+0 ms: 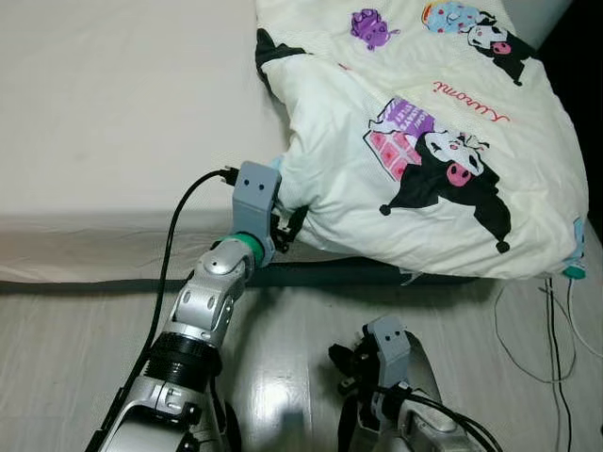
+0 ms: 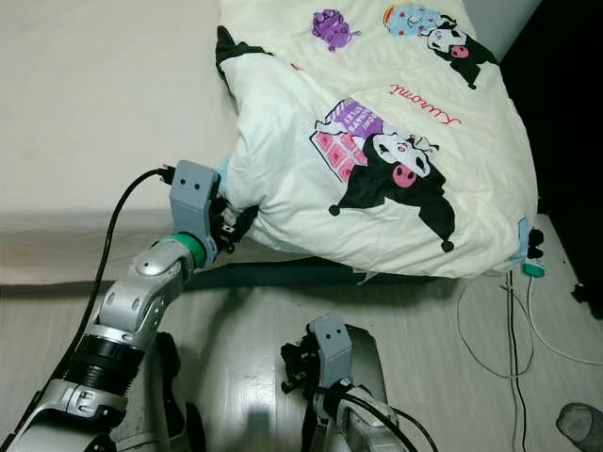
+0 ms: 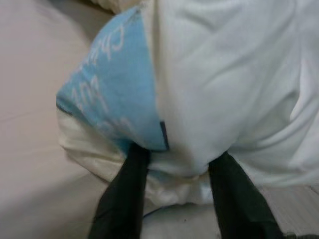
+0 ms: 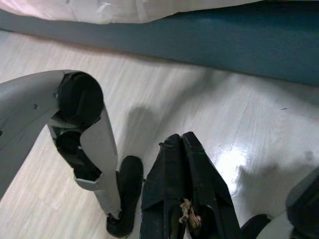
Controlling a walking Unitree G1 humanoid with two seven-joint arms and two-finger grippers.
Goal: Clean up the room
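A cream comforter (image 1: 443, 160) printed with cartoon figures lies bunched on the right part of the bed. My left gripper (image 1: 287, 226) reaches up to its lower left corner at the bed's edge. In the left wrist view that gripper (image 3: 179, 154) is shut on a bunch of the comforter's white cloth, just below a light blue patch (image 3: 114, 94). My right gripper (image 1: 347, 367) hangs low over the floor in front of the bed, shut with its fingers (image 4: 169, 164) pressed together and holding nothing.
The bare beige mattress (image 1: 113, 113) spreads to the left, on a dark teal base (image 1: 358, 273). Thin cables (image 1: 556, 320) trail over the pale wood floor at the right. A grey rounded object (image 2: 577, 424) sits at the far right. My own leg (image 4: 84, 144) stands close by.
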